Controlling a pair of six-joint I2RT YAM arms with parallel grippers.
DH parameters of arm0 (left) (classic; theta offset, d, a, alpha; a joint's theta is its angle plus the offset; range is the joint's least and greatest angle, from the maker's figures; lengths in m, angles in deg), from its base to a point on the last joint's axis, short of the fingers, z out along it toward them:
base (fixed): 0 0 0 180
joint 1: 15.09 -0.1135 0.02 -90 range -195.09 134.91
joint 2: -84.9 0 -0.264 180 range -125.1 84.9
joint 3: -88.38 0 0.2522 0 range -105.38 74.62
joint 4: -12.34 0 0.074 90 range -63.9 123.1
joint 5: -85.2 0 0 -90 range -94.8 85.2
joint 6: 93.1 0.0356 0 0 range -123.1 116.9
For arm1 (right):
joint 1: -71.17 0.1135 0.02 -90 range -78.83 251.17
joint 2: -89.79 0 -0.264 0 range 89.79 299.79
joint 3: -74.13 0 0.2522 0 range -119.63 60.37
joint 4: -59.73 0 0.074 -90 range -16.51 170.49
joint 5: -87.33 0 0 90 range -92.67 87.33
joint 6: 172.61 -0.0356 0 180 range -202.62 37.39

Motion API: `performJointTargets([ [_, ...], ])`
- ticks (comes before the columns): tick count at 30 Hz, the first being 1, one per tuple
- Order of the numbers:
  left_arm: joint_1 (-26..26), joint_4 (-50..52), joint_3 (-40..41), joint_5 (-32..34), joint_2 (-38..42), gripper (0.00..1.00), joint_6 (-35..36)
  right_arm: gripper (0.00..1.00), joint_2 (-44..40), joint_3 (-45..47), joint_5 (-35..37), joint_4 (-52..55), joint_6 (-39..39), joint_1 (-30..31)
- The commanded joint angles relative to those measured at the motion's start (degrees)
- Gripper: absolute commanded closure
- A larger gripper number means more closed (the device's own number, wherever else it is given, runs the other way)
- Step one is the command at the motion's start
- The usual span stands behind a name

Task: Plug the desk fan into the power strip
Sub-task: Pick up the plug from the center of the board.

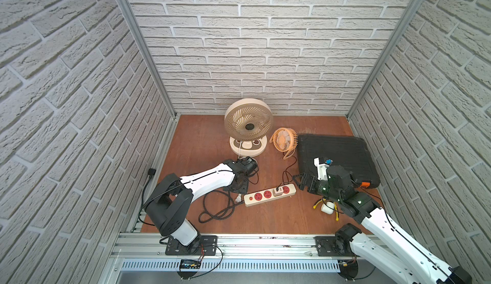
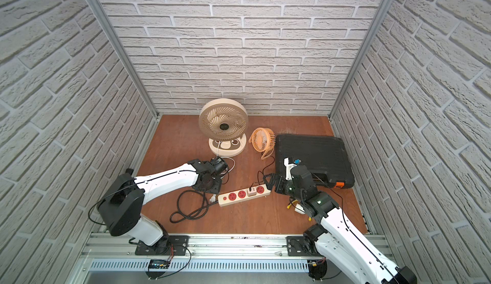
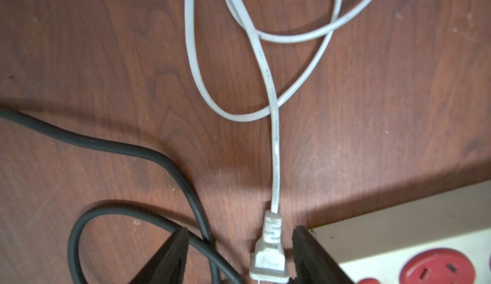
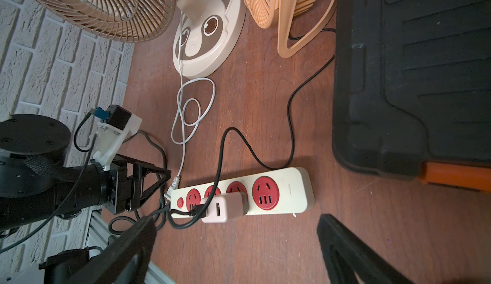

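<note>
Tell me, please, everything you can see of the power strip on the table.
The power strip is a long cream plastic bar lying flat on the wooden table, near its middle. It has four round red socket faces in a row and a small red button at one end, where its thick black cord leaves and coils. A white USB adapter with a black cable is plugged into one socket. A white two-prong plug lies beside the button end.

— How is the tabletop [image 1: 265, 221] finished?
— Reddish wood grain, smooth and faintly scuffed, is seen. The power strip [image 4: 292, 189] is made of smooth cream plastic, slightly glossy.
— And the tool case [image 4: 411, 70]?
— Matt black ribbed plastic; the walls [image 1: 265, 43] are rough brick-textured.
</note>
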State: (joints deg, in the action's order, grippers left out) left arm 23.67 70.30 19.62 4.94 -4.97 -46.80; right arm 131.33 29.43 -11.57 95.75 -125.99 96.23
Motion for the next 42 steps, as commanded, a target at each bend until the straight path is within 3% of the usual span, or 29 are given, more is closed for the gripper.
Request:
performJointTargets([
  [1,0.25,1.62,-0.39,1.53,-1.04,0.34,0.57,0.01,-0.43,1.03,-0.85,-2.83,-1.01,-0.18],
  [12,1.62,3.13,-3.56,1.11,-5.81,0.39,-0.25,0.01,1.44,1.59,-3.7,-5.02,-0.33,-0.19],
  [19,2.06,2.04,-4.72,-0.24,-9.03,0.52,0.05,0.01,0.93,3.49,-4.28,-6.47,-0.45,-0.19],
  [26,3.2,1.73,-5.17,-2.06,-12.47,0.69,-0.32,0.01,0.9,3.69,-4.66,-6.35,0.21,-0.24],
  [33,3.37,2.55,-5.52,-0.6,-12.7,0.99,-0.68,0.01,0.83,3.87,-5.0,-6.21,0.66,-0.19],
  [42,3.44,5.36,-7.55,4.96,-7.71,1.0,-0.25,0.01,-0.56,3.09,-5.48,-4.81,0.94,-0.2],
])
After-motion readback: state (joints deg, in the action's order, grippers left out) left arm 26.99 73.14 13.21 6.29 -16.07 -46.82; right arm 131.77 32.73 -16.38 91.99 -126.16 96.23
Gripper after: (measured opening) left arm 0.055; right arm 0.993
